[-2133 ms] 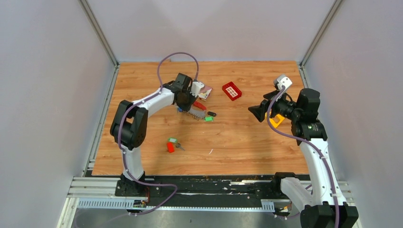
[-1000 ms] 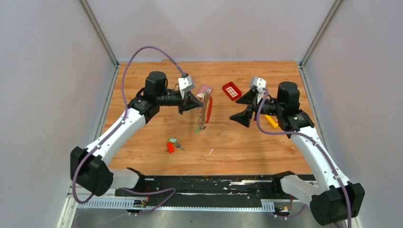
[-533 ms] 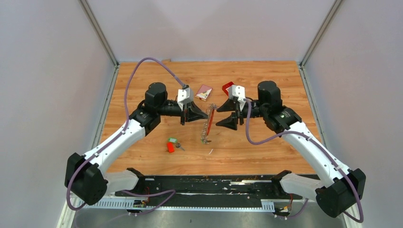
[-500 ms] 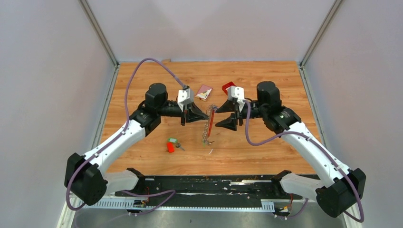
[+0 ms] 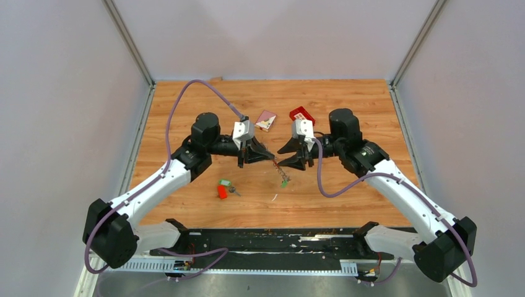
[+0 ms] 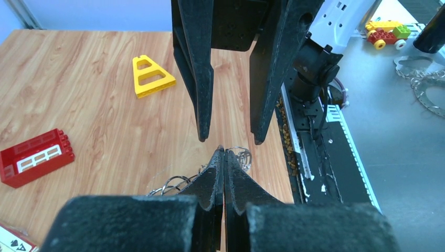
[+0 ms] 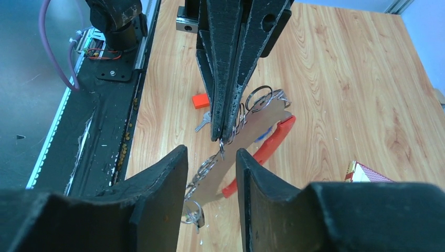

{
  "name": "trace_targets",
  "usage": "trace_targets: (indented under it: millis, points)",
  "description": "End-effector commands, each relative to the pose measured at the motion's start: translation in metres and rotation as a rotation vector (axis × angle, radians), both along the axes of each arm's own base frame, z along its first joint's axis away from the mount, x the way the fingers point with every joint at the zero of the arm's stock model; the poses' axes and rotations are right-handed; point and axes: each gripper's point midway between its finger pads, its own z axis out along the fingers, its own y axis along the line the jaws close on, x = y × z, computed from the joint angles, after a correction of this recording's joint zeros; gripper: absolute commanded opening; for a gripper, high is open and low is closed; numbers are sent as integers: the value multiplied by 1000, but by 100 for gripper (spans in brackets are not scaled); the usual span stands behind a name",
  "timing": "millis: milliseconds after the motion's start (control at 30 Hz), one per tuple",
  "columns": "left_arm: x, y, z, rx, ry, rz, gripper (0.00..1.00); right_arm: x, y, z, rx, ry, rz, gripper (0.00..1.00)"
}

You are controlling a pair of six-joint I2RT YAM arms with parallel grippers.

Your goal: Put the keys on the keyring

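The keyring [image 5: 279, 172], a grey chain-like strip with a red arc [image 7: 264, 147], hangs above the table from my left gripper [image 5: 265, 157], which is shut on one of its rings [image 7: 221, 142]. A green-headed key [image 5: 284, 183] dangles at its low end. My right gripper [image 7: 211, 152] faces the left one tip to tip, open, its fingers [image 6: 202, 134] straddling the chain just below the left tips without touching it. In the left wrist view the left gripper [image 6: 224, 153] shows its jaws pressed together, wire rings [image 6: 171, 184] beside them. A loose green-headed key [image 5: 225, 183] lies on the table.
A small red block [image 5: 222, 192] lies by the loose key. A playing card [image 5: 266, 120] and a red gridded tray [image 5: 301, 114] sit behind the grippers. A yellow triangle frame [image 6: 151, 76] lies on the right half. The black base rail [image 5: 272, 238] runs along the near edge.
Both arms moved toward each other at the table's middle. The right gripper came up to the hanging keyring and its jaws narrowed around the chain. The keyring was lifted higher and to the right.
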Motion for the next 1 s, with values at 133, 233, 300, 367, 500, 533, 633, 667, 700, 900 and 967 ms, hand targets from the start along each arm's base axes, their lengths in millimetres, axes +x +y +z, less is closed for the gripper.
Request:
trace_targets:
  millis: [133, 233, 300, 367, 500, 533, 633, 667, 700, 900, 967]
  points:
    - [-7, -1, 23, -69, -58, -20, 0, 5, 6, -9, -23, -33, -5, 35]
    - [-8, -2, 23, -72, -47, -21, 0, 5, 7, -11, -27, -27, -6, 32]
    - [-8, -1, 24, -75, -44, -22, 0, 6, 8, -12, -29, -25, -7, 29]
    - [-9, -1, 23, -74, -43, -23, 0, 6, 8, -11, -29, -25, -7, 27]
    - [-9, -1, 22, -71, -40, -22, 0, 6, 9, -10, -28, -29, -9, 21]
    - [-9, -1, 22, -70, -39, -21, 0, 7, 9, -10, -28, -29, -12, 19]
    - [-9, -1, 20, -68, -35, -22, 0, 8, 9, -8, -26, -29, -20, 12]
    - [-9, -1, 19, -67, -34, -24, 0, 9, 9, -8, -25, -30, -26, 7]
    - [-9, -1, 18, -65, -32, -24, 0, 9, 9, -7, -24, -31, -31, 3]
    - [-10, -1, 13, -51, -25, -26, 0, 10, 7, -3, -14, -62, -48, 0]
    - [-10, 0, 13, -52, -26, -27, 0, 10, 6, -3, -15, -65, -51, 0]
